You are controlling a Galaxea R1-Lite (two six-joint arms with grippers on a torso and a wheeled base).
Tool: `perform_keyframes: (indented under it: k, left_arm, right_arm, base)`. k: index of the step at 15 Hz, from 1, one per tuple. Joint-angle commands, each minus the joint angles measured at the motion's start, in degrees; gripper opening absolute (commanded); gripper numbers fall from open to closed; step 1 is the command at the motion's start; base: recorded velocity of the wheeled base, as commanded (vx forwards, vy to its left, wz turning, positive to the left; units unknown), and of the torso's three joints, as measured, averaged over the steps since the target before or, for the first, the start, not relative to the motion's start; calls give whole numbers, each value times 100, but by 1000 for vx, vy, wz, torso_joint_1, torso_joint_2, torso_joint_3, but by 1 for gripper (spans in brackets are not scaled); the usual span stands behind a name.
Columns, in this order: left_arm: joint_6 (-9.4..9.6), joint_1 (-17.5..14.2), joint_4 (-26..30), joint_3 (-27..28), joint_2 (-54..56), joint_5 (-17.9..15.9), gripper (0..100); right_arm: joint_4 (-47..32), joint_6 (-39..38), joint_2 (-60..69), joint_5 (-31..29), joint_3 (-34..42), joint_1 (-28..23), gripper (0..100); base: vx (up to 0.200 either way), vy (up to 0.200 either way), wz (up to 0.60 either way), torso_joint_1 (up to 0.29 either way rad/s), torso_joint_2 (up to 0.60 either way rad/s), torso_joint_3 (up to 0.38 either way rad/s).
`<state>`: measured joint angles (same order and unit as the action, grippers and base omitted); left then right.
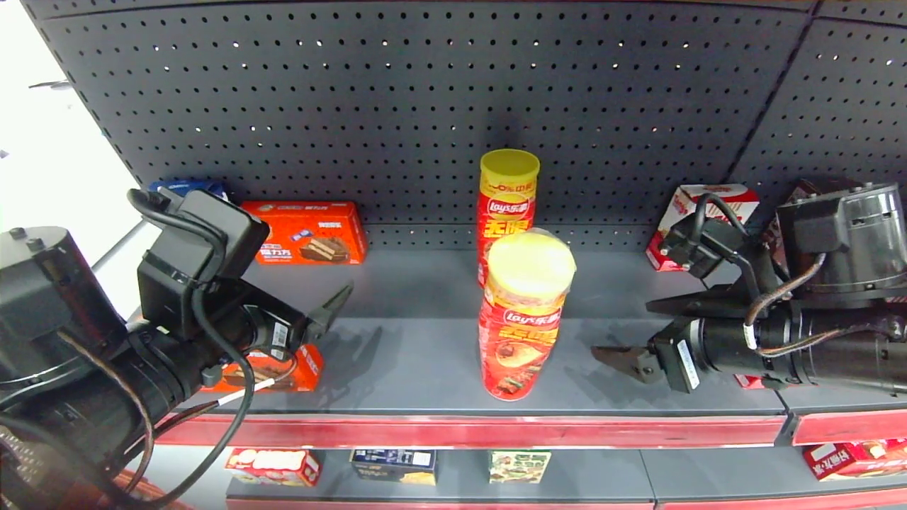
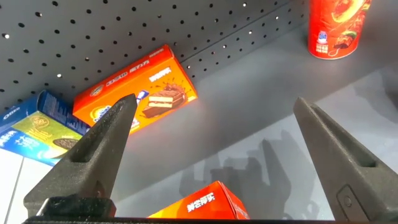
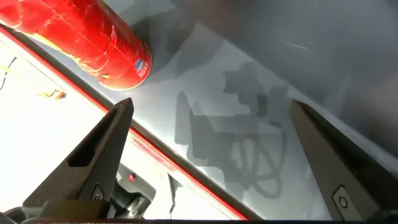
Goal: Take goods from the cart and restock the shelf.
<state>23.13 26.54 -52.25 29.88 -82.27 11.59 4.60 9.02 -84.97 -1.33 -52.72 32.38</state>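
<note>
Head view first: the left gripper (image 1: 322,319) is hanging at centre left with its fingers spread wide and nothing between them. The right gripper (image 1: 623,329) is mirroring it at centre right, also splayed open and empty. Between the two, the front chip can (image 1: 524,319) is standing upright near the shelf (image 1: 425,354) edge, with a second chip can (image 1: 506,202) upright just behind it against the pegboard back panel (image 1: 425,106). An orange wafer box (image 1: 308,232) is sitting at the back left, and another orange box (image 1: 301,368) is peeking out from under the left arm. To my eye the robot is sitting between placements: goods are on the shelf and both grippers are free. So the next move is calling for the arms to back out without clipping the front can, then fetch more from the cart. In the left wrist view the open fingers are framing the wafer box beside a blue packet (image 2: 37,124). In the right wrist view the wide-open fingers are hovering over bare shelf, the red can just beyond the left finger's tip. The surface is looking like smooth grey metal with a red front strip, and more boxes are lining the lower shelf (image 1: 581,474).
</note>
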Motion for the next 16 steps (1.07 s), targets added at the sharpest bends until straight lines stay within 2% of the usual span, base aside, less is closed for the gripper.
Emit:
perform_keyframes:
  k: [1,4,7,8,9,10,12,13,16]
  left_arm:
    - [-1,0,-5,-8,10,1,100]
    - [-10,9,22,-61,300,10,100]
    - [-63,-8,92,-588,1249,36,100]
    - [-89,-17,154,-914,1750,18,100]
    - [-221,-35,189,-1265,2251,18,100]
    - [-265,-35,224,-1678,2796,54,100]
    - [-247,-35,338,-2381,3842,229,100]
    - [-221,-35,751,-2575,4334,273,100]
    - [-221,-26,2237,-2592,5450,273,100]
  right_arm:
    - [15,3,-37,1,-36,14,100]
    - [164,-41,191,-157,-71,-3,100]
    - [411,-401,1255,-245,342,-293,100]
    - [639,-410,1791,-333,676,-452,100]
    - [832,-427,2318,-412,1045,-557,100]
    - [868,-471,2872,-430,1440,-671,100]
    - [771,-533,3839,-438,2073,-988,100]
    - [745,-524,4287,-430,2513,-1049,100]
    - [771,-489,5254,-438,3726,-1102,100]
  base:
    - [0,0,0,0,0,0]
    - [0,0,0,0,0,0]
    - [0,0,0,0,0,0]
    - [0,0,0,0,0,0]
    - [0,0,0,0,0,0]
    - [0,0,0,0,0,0]
    - [0,0,0,0,0,0]
    - [0,0,0,0,0,0]
    - [0,0,0,0,0,0]
